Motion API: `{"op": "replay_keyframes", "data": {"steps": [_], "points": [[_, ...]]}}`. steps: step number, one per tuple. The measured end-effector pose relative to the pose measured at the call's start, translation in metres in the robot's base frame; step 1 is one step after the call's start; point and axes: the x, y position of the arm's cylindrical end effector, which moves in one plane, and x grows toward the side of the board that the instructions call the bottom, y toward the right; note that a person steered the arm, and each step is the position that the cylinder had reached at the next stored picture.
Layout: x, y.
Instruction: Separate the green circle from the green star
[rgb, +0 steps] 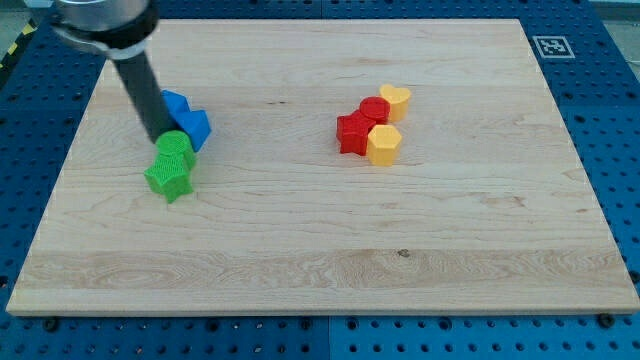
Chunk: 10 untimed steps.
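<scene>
My tip (160, 137), a bare rod with no pincer to open, touches the green circle (176, 147), which still presses the green star (168, 178) at the tabletop (300, 250) left, probably to push them apart.

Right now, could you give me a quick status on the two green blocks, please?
My tip at green circle, top-left side. Green circle touching green star; not yet separated. Two blue blocks hard against circle's upper right.

A green circle (175, 146) lies at the board's left. A green star (168, 177) touches it, just below.
</scene>
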Motion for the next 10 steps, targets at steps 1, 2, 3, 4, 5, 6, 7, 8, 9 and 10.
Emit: {"op": "replay_keyframes", "data": {"steps": [1, 2, 3, 4, 5, 6, 7, 8, 9, 10], "points": [[0.001, 0.061], [0.001, 0.123], [0.001, 0.130], [0.001, 0.094], [-0.001, 0.056], [-0.002, 0.022], [0.006, 0.020], [0.025, 0.028], [0.031, 0.032], [0.038, 0.038]]}}
